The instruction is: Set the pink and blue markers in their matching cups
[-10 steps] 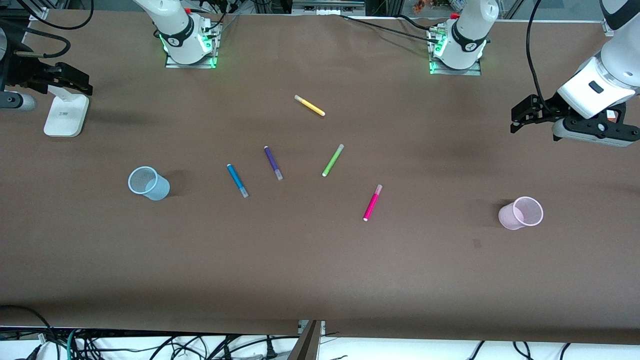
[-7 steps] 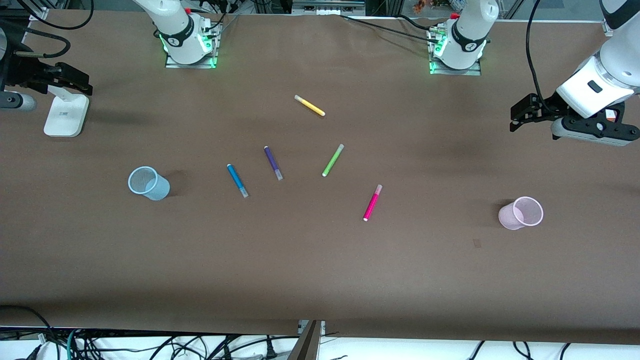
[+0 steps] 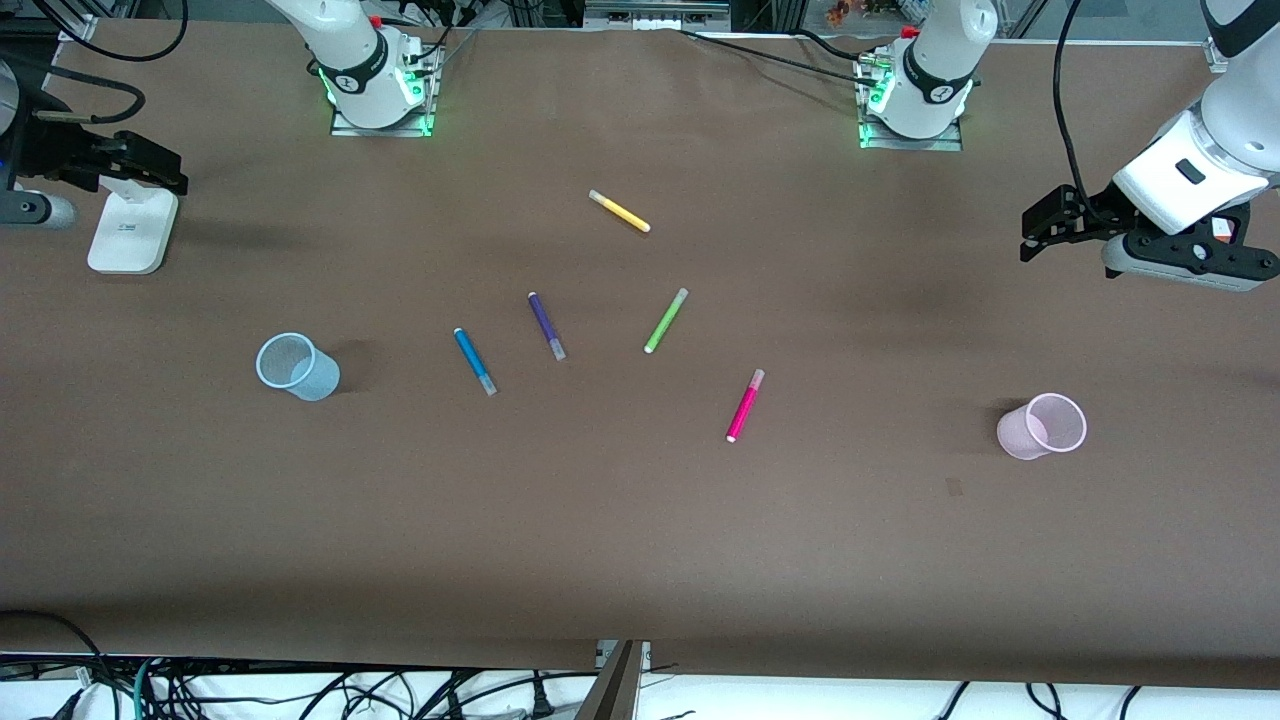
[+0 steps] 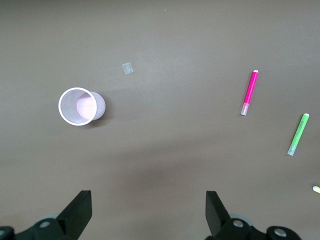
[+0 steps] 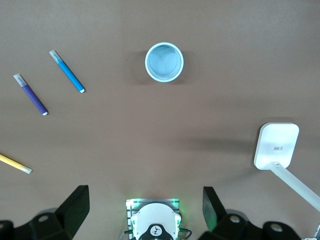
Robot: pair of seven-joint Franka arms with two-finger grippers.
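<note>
- Progress: nothing placed. Both cups stand empty; both task markers lie loose on the worktop (image 3: 640,560). Two pick-and-drop runs are left, by my reading.
- Left gripper (image 3: 1040,238): up in the air over bare worktop at the left arm's end, jaws spread wide, nothing between them. Its wrist view shows both jaw tips apart with brown worktop in the gap.
- Right gripper (image 3: 150,165): hangs over the right arm's end, just above a white stand (image 3: 132,232). Jaws wide, empty.
- Pink marker (image 3: 745,405): flat on the worktop, well apart from the left jaws, toward the table's middle. It is the pen closest to them.
- Pink cup (image 3: 1042,427): upright, nearer the front camera than the spot under the left jaws, and closer to them than the pink marker is.
- Blue marker (image 3: 475,361): flat, well apart from the right jaws, toward the middle.
- Blue cup (image 3: 296,367): upright, between the right jaws' end and the blue marker.
- Count, cups: two (one pink, one blue).
- Count, pens: five, namely pink, blue, one purple marker (image 3: 547,326), one green marker (image 3: 666,320), one yellow marker (image 3: 620,211). The last three are not wanted.
- One small pale scrap (image 4: 127,68) lies near the pink cup.
</note>
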